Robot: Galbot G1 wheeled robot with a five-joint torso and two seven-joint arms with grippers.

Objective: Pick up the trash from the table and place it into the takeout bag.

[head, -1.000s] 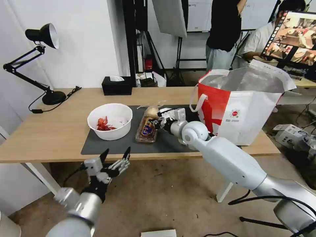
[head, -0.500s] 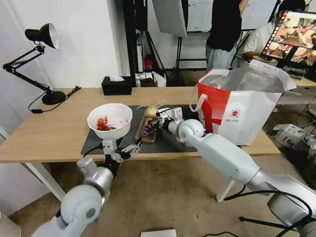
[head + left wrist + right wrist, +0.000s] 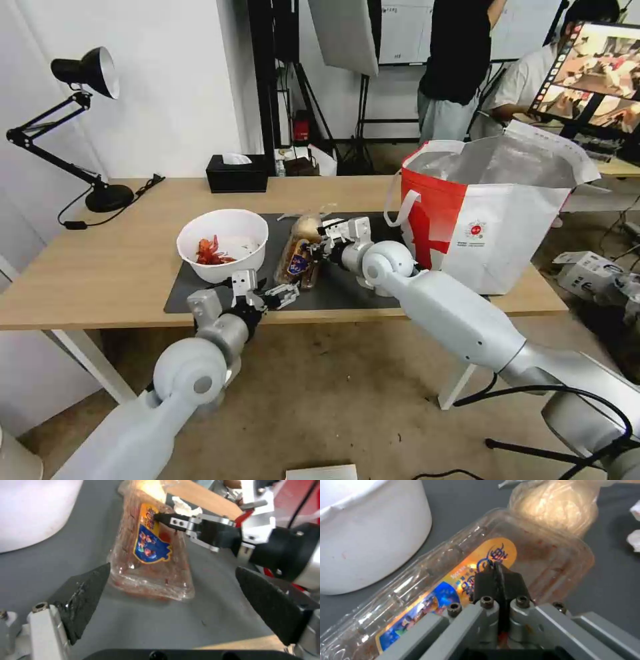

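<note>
right pincer (image 3: 496, 573) clamped on clear tray's (image 3: 150, 555) orange-blue label (image 3: 476, 577), writing unreadable; left pincer (image 3: 173, 600) spread apart nearby.

Little can be read. The clear tray (image 3: 460, 580) carries an orange-and-blue sticker (image 3: 151, 541) with dark brush-style characters and a line of small print — neither is legible, and the blue part shows only small cartoon-like figures. The bag (image 3: 497, 220), at the tabletop's right end, bears a small round red logo (image 3: 475, 230) on its white side with tiny lettering beneath it — too small to make out. No numbers or other signs are legible anywhere.
</note>
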